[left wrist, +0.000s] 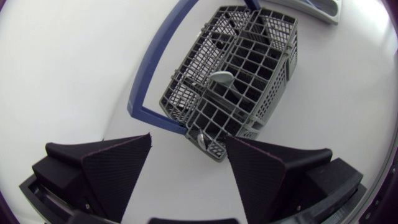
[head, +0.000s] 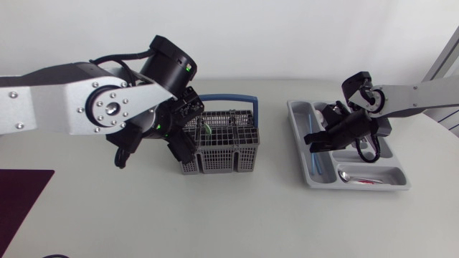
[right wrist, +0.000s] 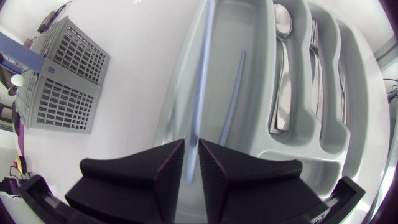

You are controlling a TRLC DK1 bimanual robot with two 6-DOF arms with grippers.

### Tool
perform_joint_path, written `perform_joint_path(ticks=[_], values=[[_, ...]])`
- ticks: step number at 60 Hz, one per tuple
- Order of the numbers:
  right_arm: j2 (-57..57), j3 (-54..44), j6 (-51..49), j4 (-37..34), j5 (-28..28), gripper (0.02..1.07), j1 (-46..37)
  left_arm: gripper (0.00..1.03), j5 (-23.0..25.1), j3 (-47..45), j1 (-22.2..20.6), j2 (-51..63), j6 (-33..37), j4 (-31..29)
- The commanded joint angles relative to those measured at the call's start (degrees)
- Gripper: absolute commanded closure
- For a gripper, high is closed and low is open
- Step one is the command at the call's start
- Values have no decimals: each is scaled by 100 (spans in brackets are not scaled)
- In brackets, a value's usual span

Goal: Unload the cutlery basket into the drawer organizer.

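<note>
The right gripper [right wrist: 191, 144], at the right of the frame in the head view, has its fingers nearly together, clamped on a slim blue-grey piece [right wrist: 206, 68] held over the long outer compartment of the drawer organizer [right wrist: 249, 130]. To set it down well, I judge it should be brought in line with that compartment, next to the similar blue piece [right wrist: 233, 93] already lying there. It should then be let go low, so it does not bounce over the divider. The neighbouring compartments hold a spoon [right wrist: 283, 37] and forks [right wrist: 314, 56]. At centre frame the left gripper [left wrist: 188, 137] hovers over the cutlery basket [head: 219, 147], its fingers [left wrist: 118, 162] wide apart on nothing. The basket holds a basket spoon [left wrist: 221, 78] and at least one more piece near its corner.
</note>
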Motion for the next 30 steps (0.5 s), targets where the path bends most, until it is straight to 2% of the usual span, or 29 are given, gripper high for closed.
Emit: perform_joint_path(ticks=[1, 6, 9, 27, 30], values=[[121, 120, 94, -121, 51, 58, -54, 10, -161, 22, -96, 193, -138, 15], [113, 129, 94, -191, 60, 41, -54, 10, -222, 83, -158, 264, -200, -64], [113, 138, 94, -253, 60, 37, -54, 10, -213, 153, -184, 299, -323, -144], [-28, -11, -55, -279, 16, 37, -168, 11, -90, 356, -210, 563, -701, -372], [-90, -46, -82, -279, -19, 37, -186, 14, -99, 364, -193, 615, -710, -363]])
